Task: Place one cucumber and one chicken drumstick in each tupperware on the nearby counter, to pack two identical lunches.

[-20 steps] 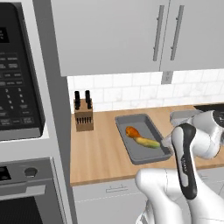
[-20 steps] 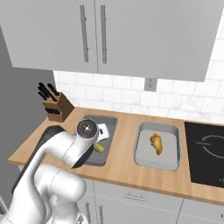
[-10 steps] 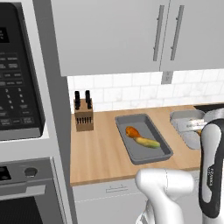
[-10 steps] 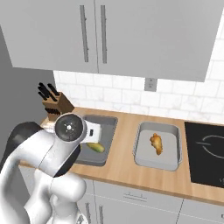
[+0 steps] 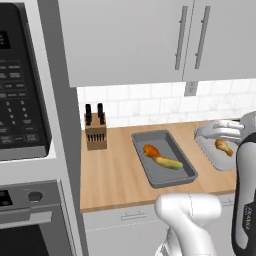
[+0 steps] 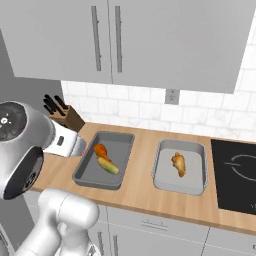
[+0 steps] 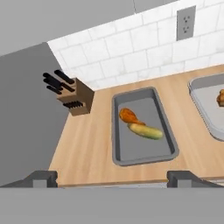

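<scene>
Lunches stand at one packed and one half-packed, judging by how the food lies now. On the tan desk [image 6: 137, 192] the tupperware nearer the knife block [image 6: 65, 116] holds a chicken drumstick [image 6: 101, 150] and a cucumber [image 6: 108, 166] lying close together, perhaps touching, toward its back half, which makes that tray a finished pair. The second tupperware [image 6: 161, 177], beside the black cooktop [image 6: 235, 172], carries a lone drumstick [image 6: 178, 164] near its middle, so its floor has room left for a cucumber; a second cucumber cannot be made out in any view. The hand [image 7: 112, 177] hangs high above the desk's front edge with its jaws spread wide and nothing between them, looking down on the filled tray [image 7: 117, 131], a pose that suits a hand that has released its load and is free for another fetch. From the left base view the arm's upper links rise in front of the second tray [image 5: 212, 157], hiding part of it. Both trays sit square to the wall and well apart, so each can be reached without disturbing the other.
</scene>
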